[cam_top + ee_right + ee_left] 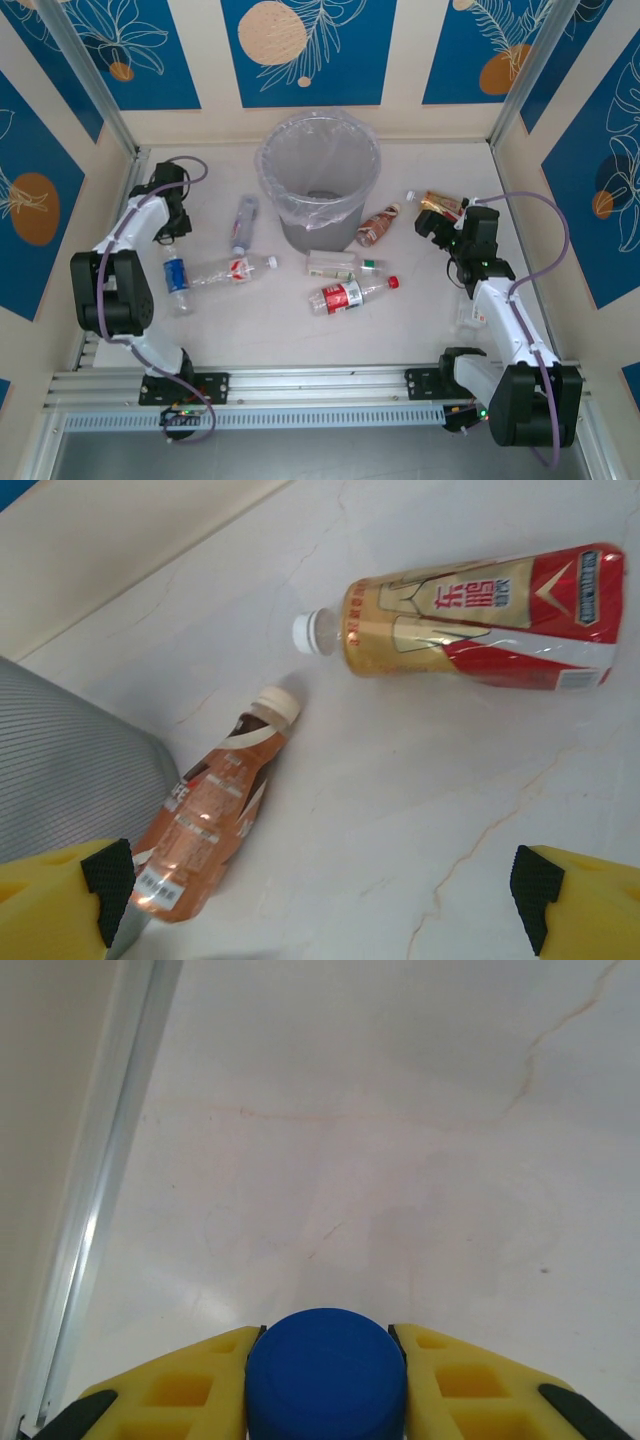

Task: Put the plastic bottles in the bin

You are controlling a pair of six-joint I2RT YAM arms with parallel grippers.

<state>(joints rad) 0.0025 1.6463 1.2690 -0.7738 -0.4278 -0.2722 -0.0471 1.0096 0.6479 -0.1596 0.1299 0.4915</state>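
At worktop's right edge, right gripper agape. We judge brown bottle light, slick; grip mid-body. Left gripper clamps blue cap.

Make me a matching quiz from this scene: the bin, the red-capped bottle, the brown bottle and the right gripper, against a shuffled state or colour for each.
Things:
1. bin
2. red-capped bottle
3. brown bottle
4. right gripper

States:
a. open
b. red label
c. lined with a clear bag
d. lying right beside the bin, pale cap

Pairs: 1-c, 2-b, 3-d, 4-a
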